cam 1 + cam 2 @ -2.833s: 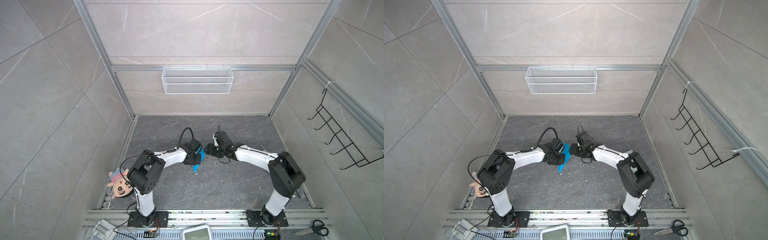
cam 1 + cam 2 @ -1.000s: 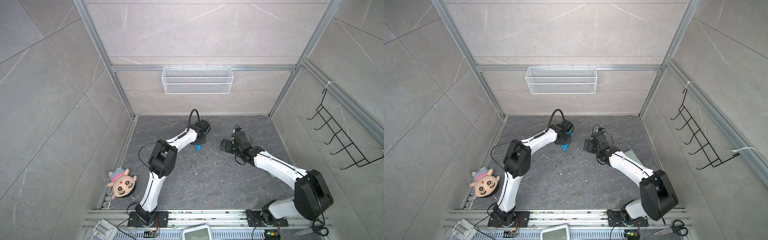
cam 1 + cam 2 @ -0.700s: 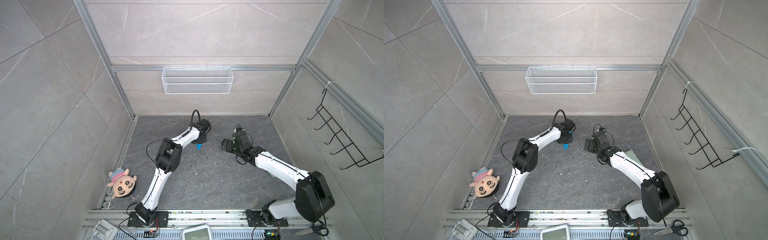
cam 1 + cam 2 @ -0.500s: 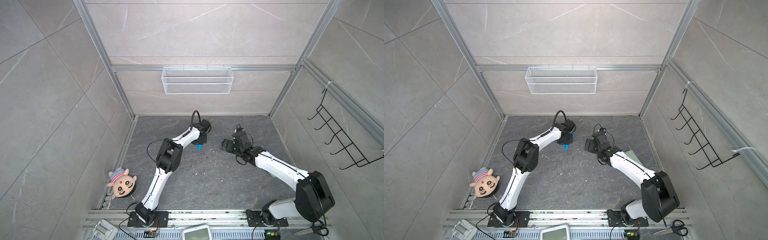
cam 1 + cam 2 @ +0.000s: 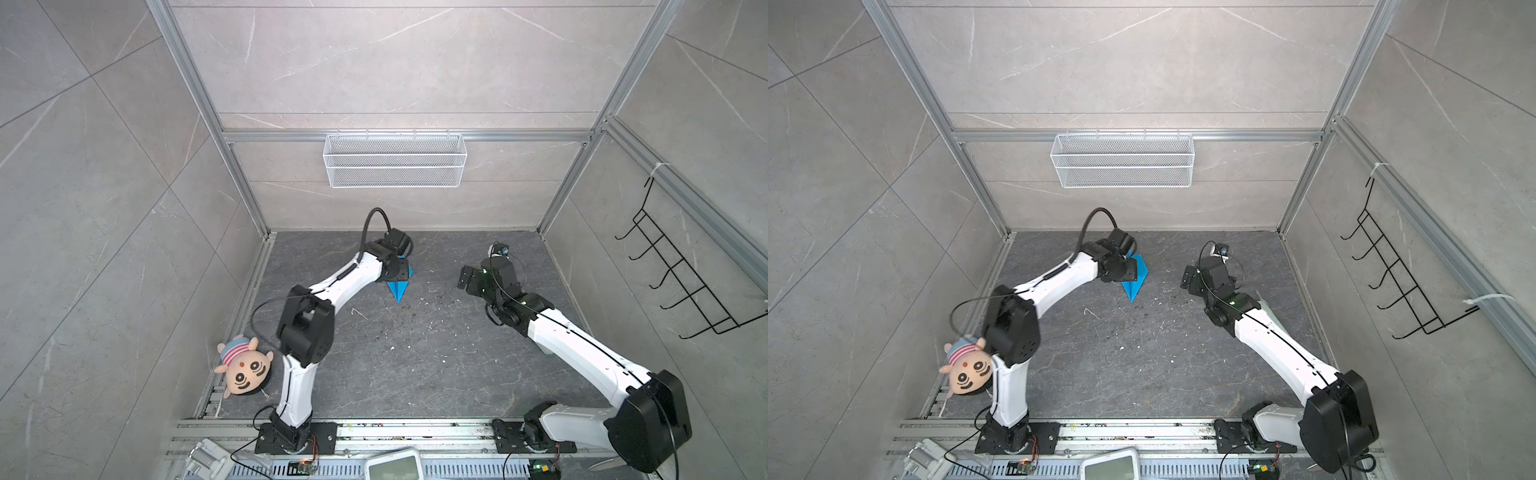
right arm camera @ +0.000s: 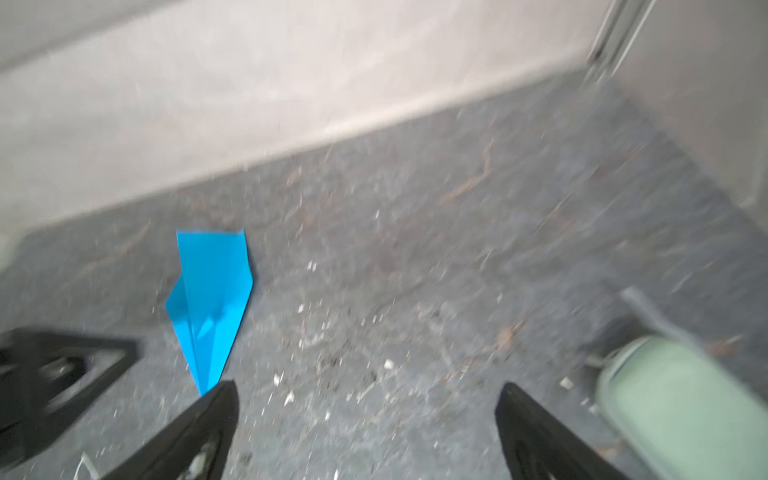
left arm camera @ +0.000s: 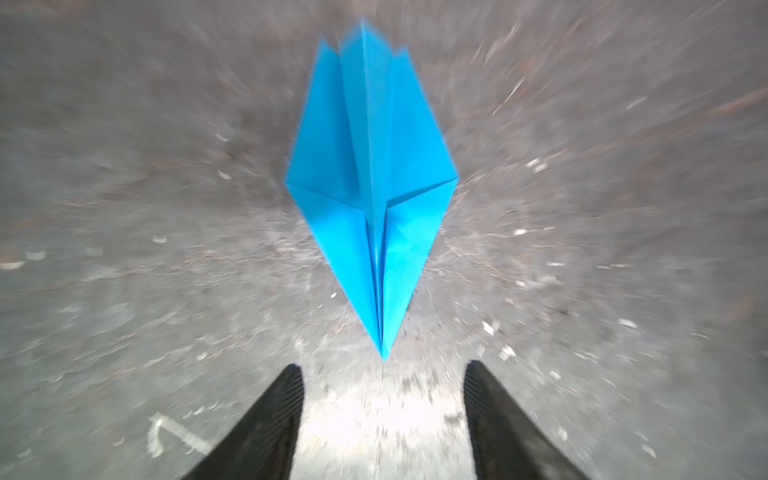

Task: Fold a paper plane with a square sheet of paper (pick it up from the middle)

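Observation:
The square sheet of paper is folded into a bright blue paper plane (image 5: pixel 400 289) (image 5: pixel 1136 284) on the dark floor towards the back middle. Its rear part lies under my left gripper (image 5: pixel 400 272) in both top views. In the left wrist view the paper plane (image 7: pixel 370 187) points its sharp nose at the gap between the fingers of the left gripper (image 7: pixel 382 370), a short way clear of them. That gripper is open and holds nothing. My right gripper (image 5: pixel 466 281) (image 6: pixel 370 392) is open and empty to the right of the paper plane (image 6: pixel 212 307).
A plush doll (image 5: pixel 243 366) lies at the floor's left edge. A white wire basket (image 5: pixel 395 160) hangs on the back wall and a black hook rack (image 5: pixel 681 286) on the right wall. A pale green object (image 6: pixel 681 411) lies by the right arm. Small white scraps (image 5: pixel 359 312) dot the floor.
The left gripper has opened and let go of the paper plane, which now rests free on the floor. Before that, the left arm carried it towards the back and the right arm drew away to the right.

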